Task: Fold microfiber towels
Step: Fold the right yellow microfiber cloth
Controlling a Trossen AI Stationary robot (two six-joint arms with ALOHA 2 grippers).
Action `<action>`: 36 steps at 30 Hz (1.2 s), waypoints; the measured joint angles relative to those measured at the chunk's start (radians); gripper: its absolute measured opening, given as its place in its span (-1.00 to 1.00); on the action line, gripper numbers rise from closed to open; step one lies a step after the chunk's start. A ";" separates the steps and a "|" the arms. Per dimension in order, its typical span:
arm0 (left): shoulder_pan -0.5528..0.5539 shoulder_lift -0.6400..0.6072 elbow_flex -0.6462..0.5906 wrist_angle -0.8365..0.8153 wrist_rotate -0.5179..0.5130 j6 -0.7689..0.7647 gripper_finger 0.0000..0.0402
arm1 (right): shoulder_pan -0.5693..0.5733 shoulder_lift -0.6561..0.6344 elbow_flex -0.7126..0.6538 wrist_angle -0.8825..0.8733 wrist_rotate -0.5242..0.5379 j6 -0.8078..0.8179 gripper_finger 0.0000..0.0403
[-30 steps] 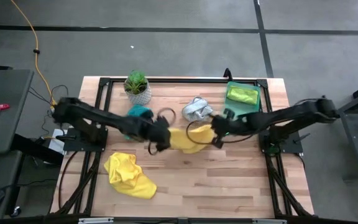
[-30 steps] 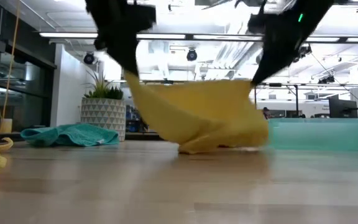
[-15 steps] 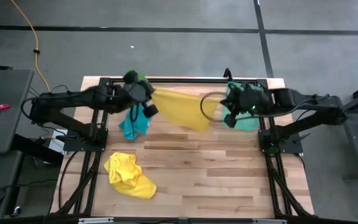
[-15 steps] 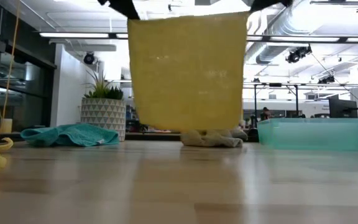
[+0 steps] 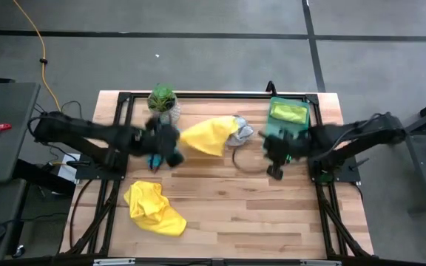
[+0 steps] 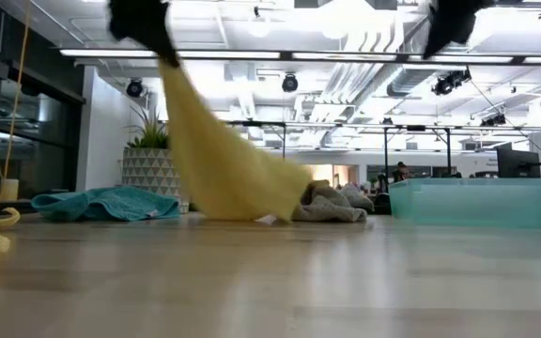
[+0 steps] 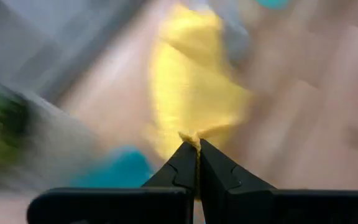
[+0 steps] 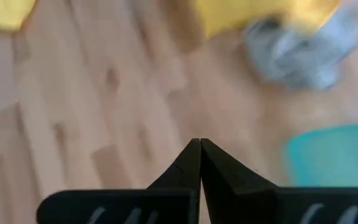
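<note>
Left gripper (image 7: 197, 144) up above the far-left part of the table (image 5: 272, 214), pinched tight on one corner of a yellow towel (image 5: 207, 136). From that corner, draped down and to the right, far end trailing onto the wood and touching the grey-white towel (image 5: 241, 131) bunched at the far middle. Seen level from the low view, a long slanting sheet of yellow (image 6: 219, 160) from high on the left down to the tabletop, resting against the grey heap (image 6: 332, 203). Right gripper (image 8: 200, 144) over on the right, near side of the translucent green tray (image 5: 302, 133), fingers pressed together and holding nothing, only bare wood beneath. Lime green towel (image 5: 288, 112) lying inside that tray at the far right. Teal towel (image 6: 106, 203) flat on the table at the far left, just beside the plant's white pot (image 6: 155, 175); from above mostly hidden under the left arm, just a sliver of teal showing. Second yellow towel (image 5: 154, 209) crumpled near the front-left edge, well apart from everything else. Small green plant (image 5: 163, 97) at the far-left edge of the table, upright. Both arms reaching in from their own sides, well apart across the middle.
</note>
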 joint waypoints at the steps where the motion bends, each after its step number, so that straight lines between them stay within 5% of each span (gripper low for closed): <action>1: -0.042 0.004 -0.051 0.035 0.024 -0.080 -1.00 | 0.028 0.012 -0.044 0.041 -0.015 0.041 -1.00; 6: -0.240 0.065 -0.278 0.393 0.109 -0.432 -1.00 | 0.137 0.073 -0.249 0.387 -0.069 0.218 -1.00; 10: -0.344 0.181 -0.356 0.612 0.120 -0.537 -1.00 | 0.157 0.150 -0.333 0.649 -0.124 0.249 -1.00; 19: -0.350 0.393 -0.328 0.625 0.281 -0.546 -1.00 | 0.042 0.386 -0.301 0.866 -0.125 0.079 -1.00; 28: -0.233 0.247 -0.301 0.486 0.208 -0.471 -1.00 | -0.131 0.476 -0.229 0.868 -0.142 -0.047 -1.00; 36: -0.091 0.038 -0.291 0.415 -0.028 -0.513 -1.00 | -0.216 0.385 -0.195 0.823 -0.276 -0.171 -1.00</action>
